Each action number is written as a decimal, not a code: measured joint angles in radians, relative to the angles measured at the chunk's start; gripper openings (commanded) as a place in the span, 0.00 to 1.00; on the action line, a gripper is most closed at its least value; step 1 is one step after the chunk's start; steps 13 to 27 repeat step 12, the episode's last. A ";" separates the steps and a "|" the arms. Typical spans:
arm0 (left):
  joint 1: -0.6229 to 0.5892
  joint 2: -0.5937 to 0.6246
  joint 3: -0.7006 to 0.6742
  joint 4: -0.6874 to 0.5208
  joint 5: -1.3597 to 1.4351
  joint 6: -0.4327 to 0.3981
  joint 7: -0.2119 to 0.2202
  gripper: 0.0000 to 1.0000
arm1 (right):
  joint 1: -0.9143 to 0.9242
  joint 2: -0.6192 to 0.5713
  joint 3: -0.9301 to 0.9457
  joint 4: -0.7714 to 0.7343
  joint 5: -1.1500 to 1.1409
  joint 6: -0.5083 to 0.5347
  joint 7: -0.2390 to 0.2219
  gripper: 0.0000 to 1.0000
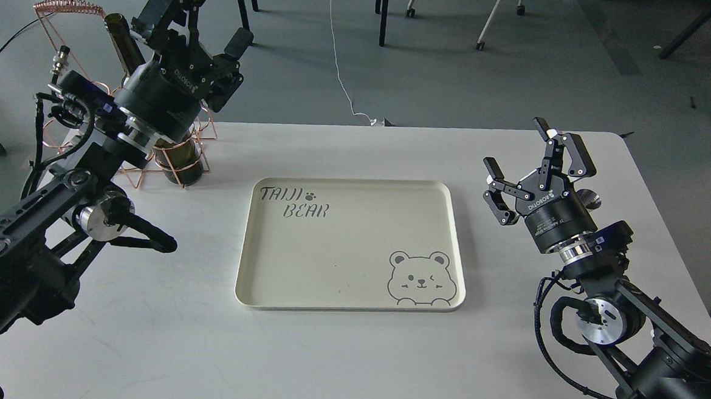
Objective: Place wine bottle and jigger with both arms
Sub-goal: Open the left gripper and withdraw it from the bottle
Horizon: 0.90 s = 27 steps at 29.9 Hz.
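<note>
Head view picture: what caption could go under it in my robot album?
Two open black grippers, left by the dark green glass wine bottle in its copper wire rack, right beside the cream bear tray.

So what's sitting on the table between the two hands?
In the head view, only the cream tray lies between the left hand and right hand.

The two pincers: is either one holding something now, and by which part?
Nothing is held. The left pincer is open beside the wine bottle, not closed on it; the right pincer is open in the air.
</note>
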 measured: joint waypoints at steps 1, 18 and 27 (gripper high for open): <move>0.034 -0.014 -0.015 0.000 -0.003 -0.016 0.008 0.98 | -0.006 0.005 0.005 0.000 0.000 0.000 0.000 0.99; 0.192 -0.124 -0.099 0.141 -0.007 -0.110 0.023 0.98 | -0.033 0.017 0.013 -0.022 -0.001 0.005 0.000 0.99; 0.192 -0.124 -0.099 0.141 -0.007 -0.110 0.023 0.98 | -0.033 0.017 0.013 -0.022 -0.001 0.005 0.000 0.99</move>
